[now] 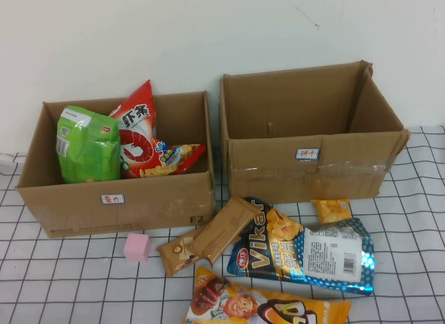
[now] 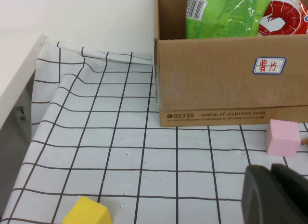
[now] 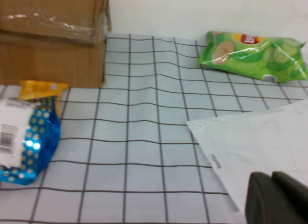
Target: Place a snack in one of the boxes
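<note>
an orange snack bag [image 1: 268, 306] with a cartoon face lies nearest the camera at the front edge of the checked tablecloth [image 1: 69, 282]. just behind it a blue chip bag [image 1: 302, 253] lies flat, and a brown wafer pack [image 1: 208, 235] leans against its left side. a small yellow packet [image 1: 331, 210] sits between the blue bag and the right box [image 1: 306, 133]. a pink cube [image 1: 137, 247] rests in front of the left box [image 1: 115, 167].

the left gripper [image 2: 276, 195] shows only as a dark tip in its wrist view, held well above the cloth; whether its fingers are spread or pressed together cannot be told, and it touches nothing seen. a yellow block [image 2: 86, 212] lies on the cloth close by. the right gripper [image 3: 276, 197] is likewise only a dark tip, hanging over a white plastic sheet [image 3: 255, 142]; its fingers' state cannot be told either.

the left box holds a green bag [image 1: 87, 144], a red shrimp-chip bag [image 1: 137, 129] and a small orange-red bag [image 1: 174, 159]. the right box looks bare inside. another green chip bag [image 3: 255, 56] lies on the cloth well away from the right box, beyond the white sheet.
</note>
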Controlling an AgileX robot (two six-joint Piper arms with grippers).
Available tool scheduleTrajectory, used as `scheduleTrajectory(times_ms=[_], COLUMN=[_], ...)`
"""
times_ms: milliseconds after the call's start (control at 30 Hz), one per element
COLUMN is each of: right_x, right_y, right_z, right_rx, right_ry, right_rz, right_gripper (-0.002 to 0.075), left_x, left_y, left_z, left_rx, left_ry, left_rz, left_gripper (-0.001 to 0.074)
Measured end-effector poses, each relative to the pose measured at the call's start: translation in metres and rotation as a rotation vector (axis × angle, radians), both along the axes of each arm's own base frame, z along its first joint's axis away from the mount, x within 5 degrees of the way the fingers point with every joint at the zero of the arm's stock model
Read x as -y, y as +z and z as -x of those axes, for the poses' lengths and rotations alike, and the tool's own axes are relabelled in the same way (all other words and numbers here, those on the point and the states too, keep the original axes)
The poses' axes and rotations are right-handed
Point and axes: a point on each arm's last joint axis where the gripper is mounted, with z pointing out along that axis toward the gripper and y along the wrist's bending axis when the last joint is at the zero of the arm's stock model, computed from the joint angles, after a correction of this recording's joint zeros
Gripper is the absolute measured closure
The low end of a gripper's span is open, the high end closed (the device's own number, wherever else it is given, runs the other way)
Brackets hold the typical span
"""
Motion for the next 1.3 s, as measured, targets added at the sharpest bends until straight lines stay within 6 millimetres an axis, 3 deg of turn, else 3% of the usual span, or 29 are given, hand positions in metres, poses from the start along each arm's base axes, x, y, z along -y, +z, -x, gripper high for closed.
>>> scheduleTrajectory(times_ms=[1033, 1133, 1300], right_x=[0.001, -0.002, -0.010], right_y=[0.000, 0.002, 0.008], right_z=[0.000, -0.001, -0.003], right_rx=[-0.002, 0.023, 0.111], right_ry=[-0.004, 0.004, 0.007], right_rz=[0.023, -0.054, -0.374], right_gripper=[0.0727, 0.0727, 0.0727], left_x=[0.000, 0.000, 0.000], left_y=[0.000, 0.000, 0.000], left_z=[0.000, 0.000, 0.000], left_rx=[0.000, 0.000, 0.000], left_ry=[0.000, 0.000, 0.000], left_rz=[0.000, 0.000, 0.000], left_gripper=[0.0736, 0.0736, 0.0736])
